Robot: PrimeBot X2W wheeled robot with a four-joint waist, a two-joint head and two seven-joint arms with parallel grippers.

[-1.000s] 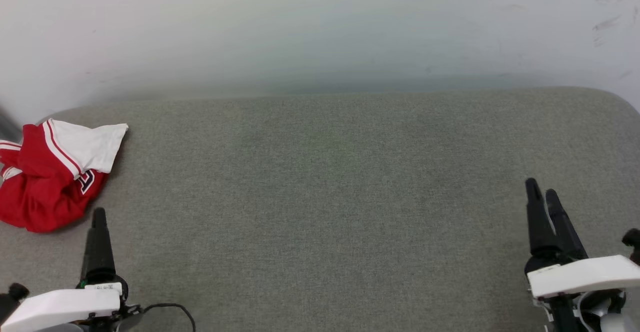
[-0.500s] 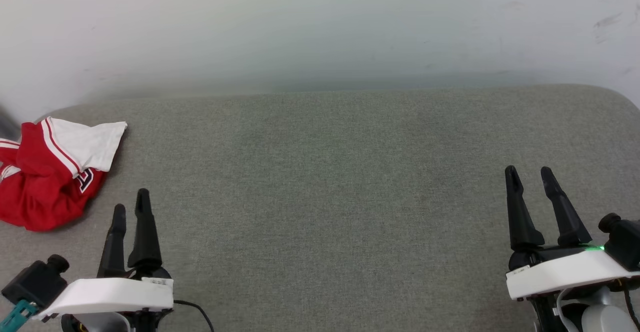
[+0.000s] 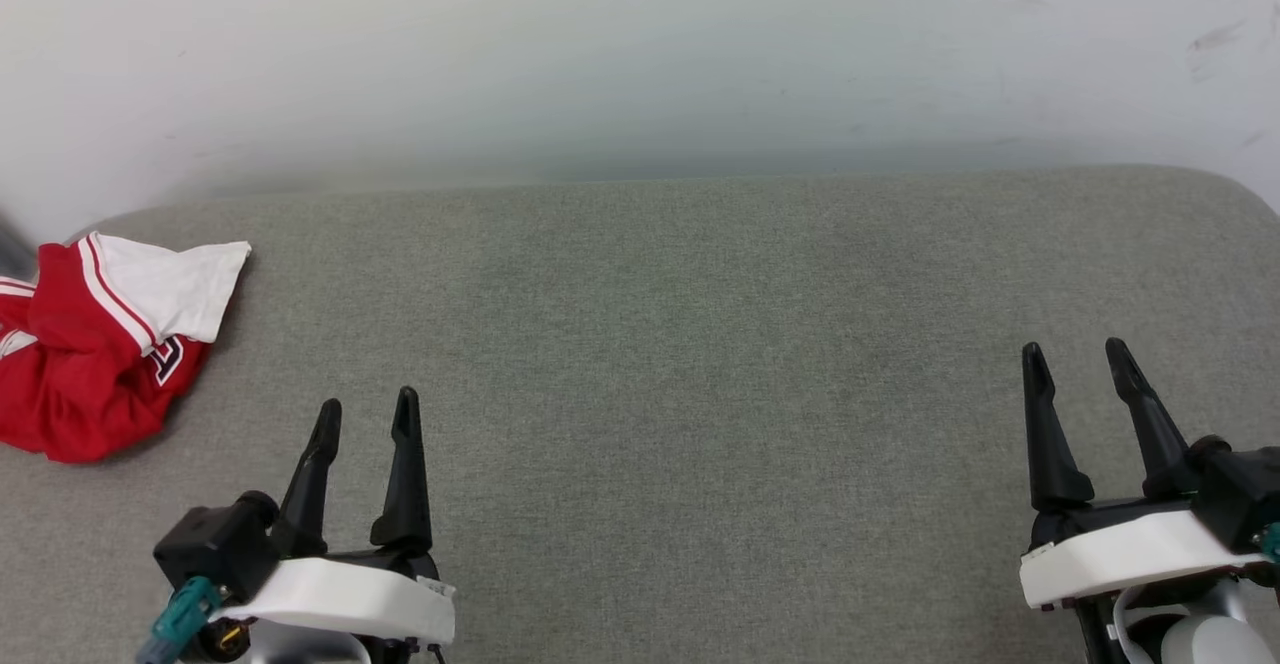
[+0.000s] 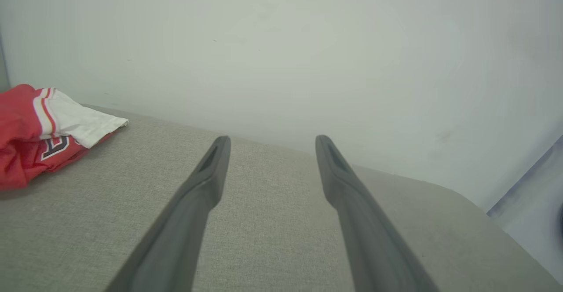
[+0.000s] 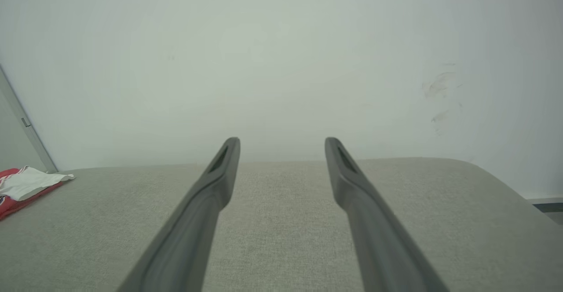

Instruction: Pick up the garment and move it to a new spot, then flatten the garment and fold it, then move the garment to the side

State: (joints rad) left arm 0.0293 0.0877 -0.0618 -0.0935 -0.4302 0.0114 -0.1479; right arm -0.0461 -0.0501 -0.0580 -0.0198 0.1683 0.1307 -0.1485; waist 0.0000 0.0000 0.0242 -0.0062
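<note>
The garment (image 3: 85,349) is a crumpled red T-shirt with a white sleeve and striped trim, lying bunched at the far left of the grey padded surface (image 3: 680,344). It also appears at the left edge of the left wrist view as the garment (image 4: 39,133) and small at the left edge of the right wrist view as the garment (image 5: 24,186). My left gripper (image 3: 367,414) stands open at the lower left, to the right of the garment and apart from it. At the lower right my right gripper (image 3: 1080,359) is open, with nothing between its fingers.
A pale wall (image 3: 640,54) rises directly behind the padded surface. The surface's rounded right corner (image 3: 1240,194) curves off near my right gripper. Wide bare grey fabric lies between the two grippers.
My left gripper has moved to the right, away from the garment, and turned so that both fingers show apart. My right gripper has turned likewise. The garment lies as before.
</note>
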